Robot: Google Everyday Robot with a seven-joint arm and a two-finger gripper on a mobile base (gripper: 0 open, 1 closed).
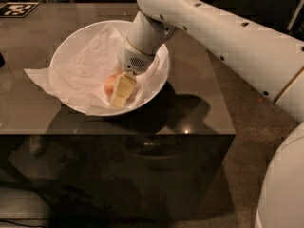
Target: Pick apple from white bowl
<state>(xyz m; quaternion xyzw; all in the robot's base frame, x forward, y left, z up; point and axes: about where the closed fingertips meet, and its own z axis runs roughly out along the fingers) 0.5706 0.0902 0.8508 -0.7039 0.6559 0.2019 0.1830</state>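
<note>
The white bowl [71, 46] stands on the dark table, lined with crumpled white paper. The red-orange apple [110, 84] lies in the bowl's front right part, on the paper. My gripper [121, 91] reaches down into the bowl from the upper right. It sits right against the apple's right side and covers that half of it. Only the apple's left part shows.
The paper [47, 77] hangs over the bowl's left rim onto the brown table [199, 99]. A black and white marker tag [16, 8] lies at the back left corner. The table's front edge is just below the bowl. My white arm [228, 37] spans the right side.
</note>
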